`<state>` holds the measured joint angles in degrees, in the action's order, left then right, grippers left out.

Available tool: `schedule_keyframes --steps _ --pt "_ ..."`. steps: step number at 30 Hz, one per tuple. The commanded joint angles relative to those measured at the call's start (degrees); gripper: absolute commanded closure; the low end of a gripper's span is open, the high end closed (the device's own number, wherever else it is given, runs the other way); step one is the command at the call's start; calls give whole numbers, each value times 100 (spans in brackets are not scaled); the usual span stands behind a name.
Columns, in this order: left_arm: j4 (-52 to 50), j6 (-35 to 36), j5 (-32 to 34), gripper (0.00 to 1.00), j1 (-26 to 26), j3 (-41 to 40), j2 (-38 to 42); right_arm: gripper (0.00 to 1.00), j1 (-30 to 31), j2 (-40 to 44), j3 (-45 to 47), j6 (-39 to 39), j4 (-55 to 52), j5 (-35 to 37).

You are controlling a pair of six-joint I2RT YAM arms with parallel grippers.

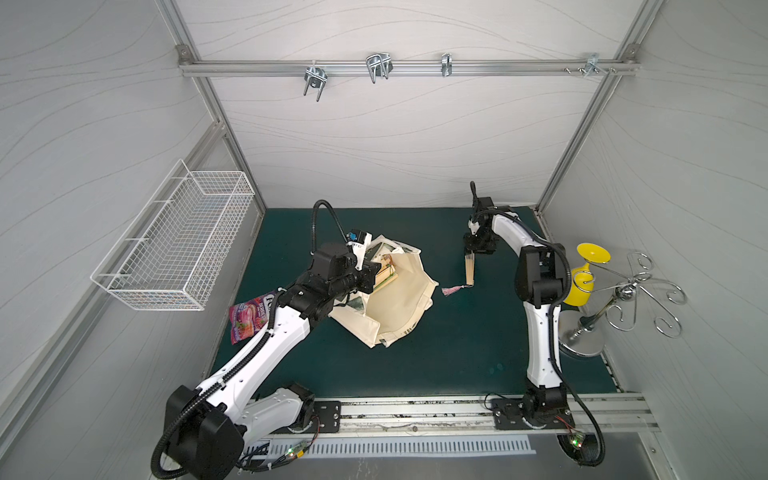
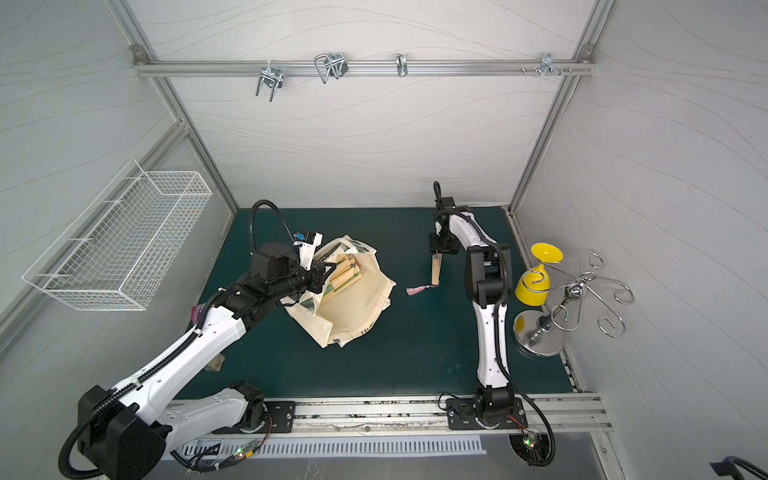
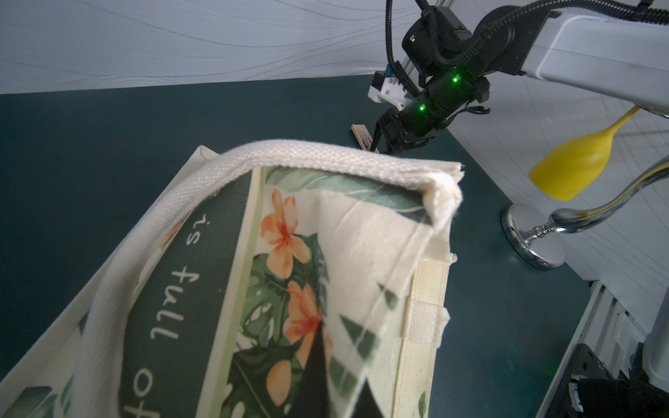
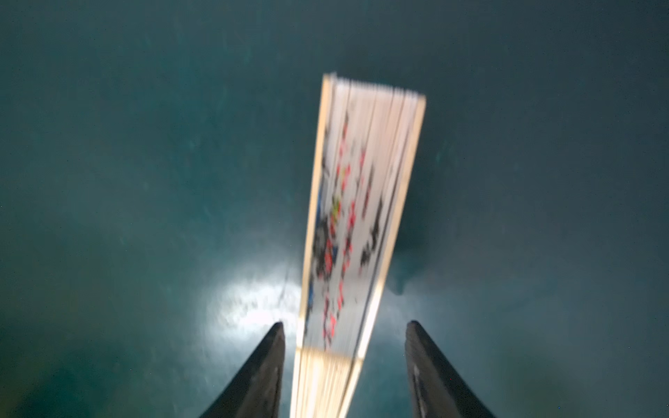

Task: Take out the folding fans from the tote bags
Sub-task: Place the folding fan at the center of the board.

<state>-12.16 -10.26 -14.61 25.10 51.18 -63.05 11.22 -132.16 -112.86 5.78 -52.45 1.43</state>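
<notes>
The cream tote bag [image 1: 405, 305] [image 2: 357, 307] lies open on the green mat, its printed side filling the left wrist view [image 3: 202, 289]. Several folding fans [image 1: 385, 274] [image 2: 348, 275] lie inside near its rim. My left gripper [image 1: 369, 275] [image 2: 321, 277] [image 3: 340, 391] is shut on the bag's fabric at that rim. Another fan [image 1: 469, 272] [image 2: 435, 272] [image 4: 358, 202] with a pink tassel [image 1: 450, 290] lies right of the bag, tassel end on the mat. My right gripper [image 1: 469, 252] [image 2: 434, 253] [image 4: 344, 324] stands open around its upper part, with a gap on each side.
A white wire basket [image 1: 174, 245] hangs on the left wall. A pink snack packet [image 1: 248, 316] lies beside the left arm. A yellow goblet [image 1: 584, 278] and a chrome wire stand [image 1: 619, 297] stand at the mat's right edge. Metal hooks [image 1: 378, 66] hang on the back rail.
</notes>
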Motion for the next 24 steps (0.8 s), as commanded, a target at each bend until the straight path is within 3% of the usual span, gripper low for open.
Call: schedule_keyframes --steps 1,9,16,21,24 --pt "323 6 -53 100 -32 121 29 42 149 1041 678 200 161 -109" --pt "415 -46 70 100 -32 43 1 36 1092 3240 2611 772 955 1" --pt "443 -35 341 100 -32 -27 39 35 2630 4885 3790 1120 1393 450" --pt "539 -275 774 100 -32 -79 69 23 3847 5565 4161 1336 1621 1007" --pt "613 -367 888 100 -32 -137 98 7 4392 5718 4284 1391 1777 1228"
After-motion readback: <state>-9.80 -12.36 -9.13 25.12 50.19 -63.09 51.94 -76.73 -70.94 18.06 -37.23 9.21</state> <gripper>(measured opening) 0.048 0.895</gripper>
